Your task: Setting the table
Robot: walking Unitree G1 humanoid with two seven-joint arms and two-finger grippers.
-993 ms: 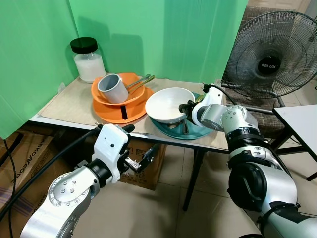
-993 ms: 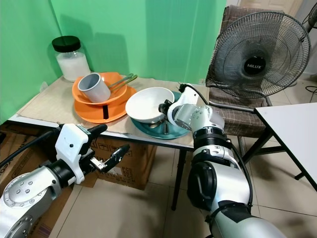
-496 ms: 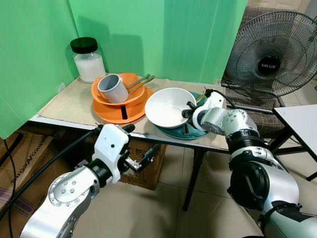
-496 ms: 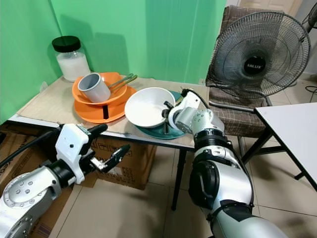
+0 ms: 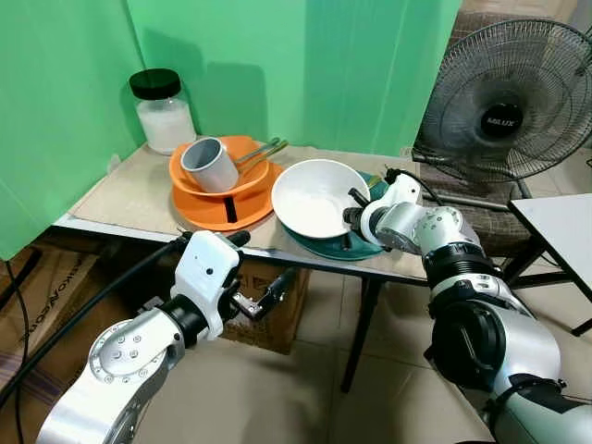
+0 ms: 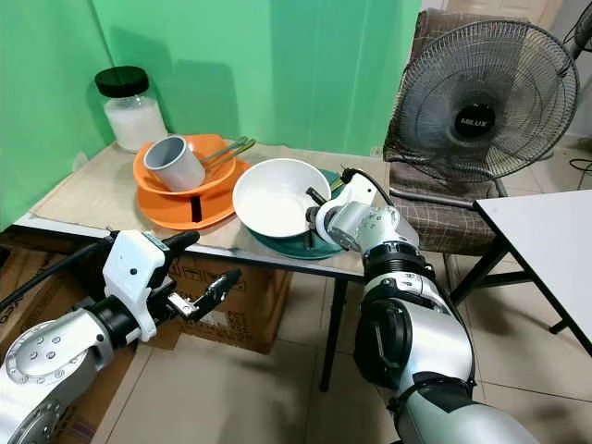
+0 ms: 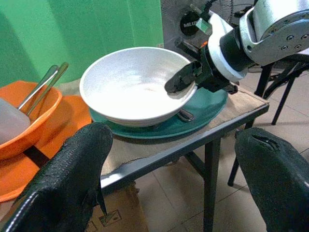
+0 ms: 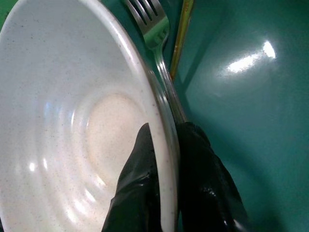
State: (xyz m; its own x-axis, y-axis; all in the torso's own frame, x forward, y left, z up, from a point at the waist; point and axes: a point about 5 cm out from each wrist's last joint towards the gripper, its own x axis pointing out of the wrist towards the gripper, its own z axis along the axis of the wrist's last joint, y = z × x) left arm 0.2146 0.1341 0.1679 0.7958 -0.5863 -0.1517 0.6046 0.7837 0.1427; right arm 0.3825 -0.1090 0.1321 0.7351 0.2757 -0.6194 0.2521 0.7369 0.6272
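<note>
Between the right end effector's (image 5: 354, 206) pinching fingers sits the white bowl's (image 5: 314, 197) thin rim, tilted above the teal plate (image 5: 363, 246): rigid, glossy, breakable, so likely slippery there

A makeshift home room: green backdrop (image 5: 305, 65), pedestal fan (image 5: 504, 116), tiled floor (image 5: 305, 398).

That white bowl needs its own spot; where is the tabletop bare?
Bare table lies on the robot's left, between the jar, the orange plate and the front edge. The middle is crowded: white bowl, pinched by the right gripper, sits on the teal plate.
</note>
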